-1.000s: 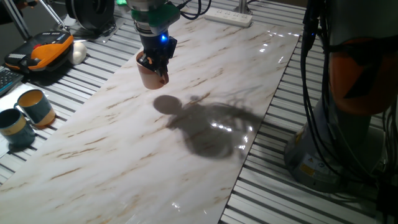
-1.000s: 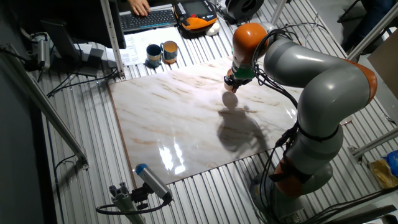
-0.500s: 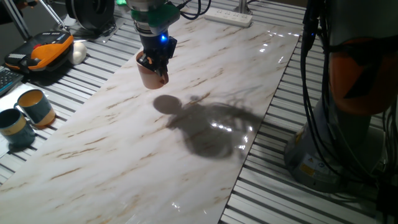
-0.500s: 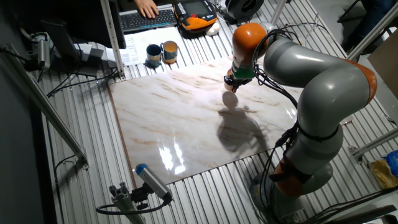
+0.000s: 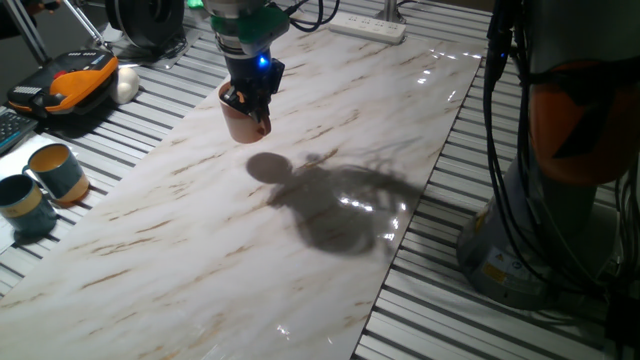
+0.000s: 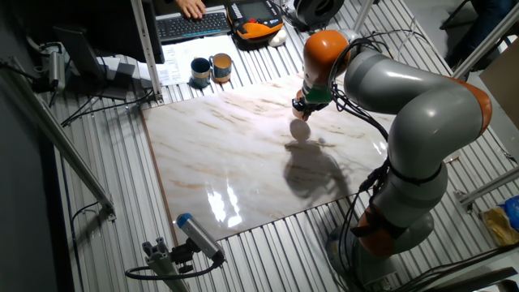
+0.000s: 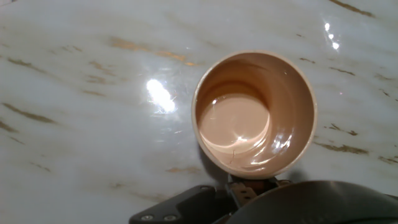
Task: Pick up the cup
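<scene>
The salmon-orange cup point(image 5: 240, 122) hangs in my gripper point(image 5: 250, 103), lifted clear of the marble table point(image 5: 300, 200); its shadow lies on the slab below and to the right. The gripper is shut on the cup's handle. In the hand view the cup point(image 7: 254, 113) shows its pale empty inside from above, with the handle pinched at the bottom edge. In the other fixed view the cup point(image 6: 301, 111) is small under the orange wrist, above the slab.
Two teal-blue mugs point(image 5: 40, 185) stand on the slatted bench at the left, also in the other fixed view point(image 6: 211, 69). An orange-black device point(image 5: 70, 85) and a power strip point(image 5: 365, 27) lie at the back. The arm's base point(image 5: 560, 160) stands right.
</scene>
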`<state>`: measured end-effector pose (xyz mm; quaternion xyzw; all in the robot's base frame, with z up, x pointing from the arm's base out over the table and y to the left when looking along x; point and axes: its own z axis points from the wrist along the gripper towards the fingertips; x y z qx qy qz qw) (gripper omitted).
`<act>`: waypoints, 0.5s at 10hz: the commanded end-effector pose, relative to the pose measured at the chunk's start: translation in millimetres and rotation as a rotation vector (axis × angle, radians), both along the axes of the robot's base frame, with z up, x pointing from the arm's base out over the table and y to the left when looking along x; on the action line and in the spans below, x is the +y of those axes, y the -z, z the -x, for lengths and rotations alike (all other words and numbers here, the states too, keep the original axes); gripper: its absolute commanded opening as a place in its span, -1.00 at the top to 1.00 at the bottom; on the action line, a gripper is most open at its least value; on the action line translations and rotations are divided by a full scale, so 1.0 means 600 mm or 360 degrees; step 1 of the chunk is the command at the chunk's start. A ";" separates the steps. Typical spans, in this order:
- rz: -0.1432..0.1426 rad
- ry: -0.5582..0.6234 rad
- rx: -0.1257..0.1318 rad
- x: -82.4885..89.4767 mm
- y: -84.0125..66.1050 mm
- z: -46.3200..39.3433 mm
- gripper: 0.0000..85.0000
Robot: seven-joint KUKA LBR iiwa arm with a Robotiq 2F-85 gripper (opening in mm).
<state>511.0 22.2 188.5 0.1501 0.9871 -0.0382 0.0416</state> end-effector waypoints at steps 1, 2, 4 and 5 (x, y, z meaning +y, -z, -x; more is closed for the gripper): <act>-0.0027 0.0000 -0.0001 0.001 0.001 -0.001 1.00; -0.0034 0.0009 -0.0003 0.001 0.001 -0.002 1.00; -0.0039 0.0008 -0.0003 0.001 0.002 -0.003 1.00; -0.0044 0.0010 -0.0003 0.001 0.003 -0.003 1.00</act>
